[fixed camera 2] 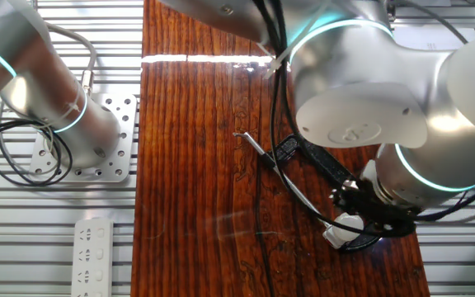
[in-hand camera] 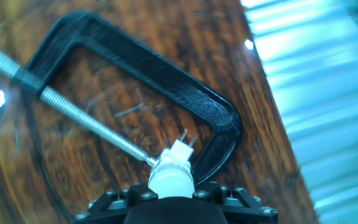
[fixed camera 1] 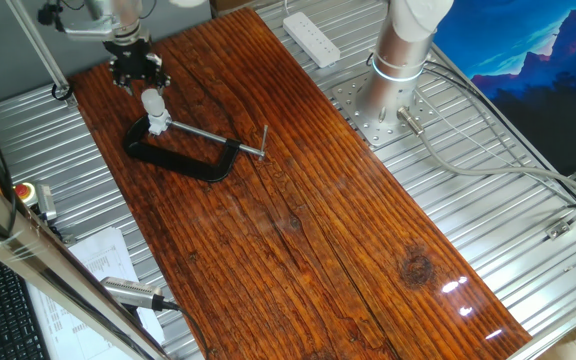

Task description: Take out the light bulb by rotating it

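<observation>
The light bulb [fixed camera 1: 153, 102] is small and frosted white. It stands upright in a white socket stub [fixed camera 1: 157, 125] held in the black C-clamp [fixed camera 1: 183, 157] on the wooden table. My gripper [fixed camera 1: 138, 78] hangs directly above the bulb, its black fingers spread and just over the rounded top. In the hand view the bulb [in-hand camera: 171, 182] sits at the bottom centre. The gripper [in-hand camera: 173, 202] has a gap showing on each side of the bulb, so it is open. The other fixed view shows the gripper [fixed camera 2: 359, 208] over the white bulb [fixed camera 2: 341, 230], largely hidden by the arm.
The clamp's steel screw rod [fixed camera 1: 218, 138] runs right from the socket to its handle pin [fixed camera 1: 264, 141]. A white power strip [fixed camera 1: 311, 37] lies at the back. The arm's base [fixed camera 1: 396, 60] stands on the metal frame to the right of the wooden board [fixed camera 1: 298, 220].
</observation>
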{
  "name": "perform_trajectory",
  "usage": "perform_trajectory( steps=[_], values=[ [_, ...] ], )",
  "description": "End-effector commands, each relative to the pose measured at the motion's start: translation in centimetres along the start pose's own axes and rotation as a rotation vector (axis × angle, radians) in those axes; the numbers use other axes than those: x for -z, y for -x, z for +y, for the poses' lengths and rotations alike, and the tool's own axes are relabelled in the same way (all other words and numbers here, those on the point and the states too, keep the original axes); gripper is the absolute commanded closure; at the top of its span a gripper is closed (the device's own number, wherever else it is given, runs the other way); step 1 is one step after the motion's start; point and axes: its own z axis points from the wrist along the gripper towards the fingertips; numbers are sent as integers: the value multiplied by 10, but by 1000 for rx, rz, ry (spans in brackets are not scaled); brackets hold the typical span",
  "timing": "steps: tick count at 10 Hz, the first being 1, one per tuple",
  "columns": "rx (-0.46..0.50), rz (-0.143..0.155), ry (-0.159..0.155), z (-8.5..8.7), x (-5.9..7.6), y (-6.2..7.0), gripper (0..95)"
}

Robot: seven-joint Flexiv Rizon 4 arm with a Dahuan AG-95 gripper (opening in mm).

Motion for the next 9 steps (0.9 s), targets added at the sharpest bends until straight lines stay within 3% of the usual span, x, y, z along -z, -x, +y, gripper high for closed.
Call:
perform_trajectory(
  steps=[1, 2, 4, 5, 9],
  values=[
    [-455, -9, 29, 0, -3, -1, 570],
    [-554, -9, 32, 0, -3, -1, 570],
    [-577, -13, 32, 0, -3, -1, 570],
    [-602, -16, 32, 0, -3, -1, 380],
    [-794, -16, 34, 1, -6, -2, 380]
  ],
)
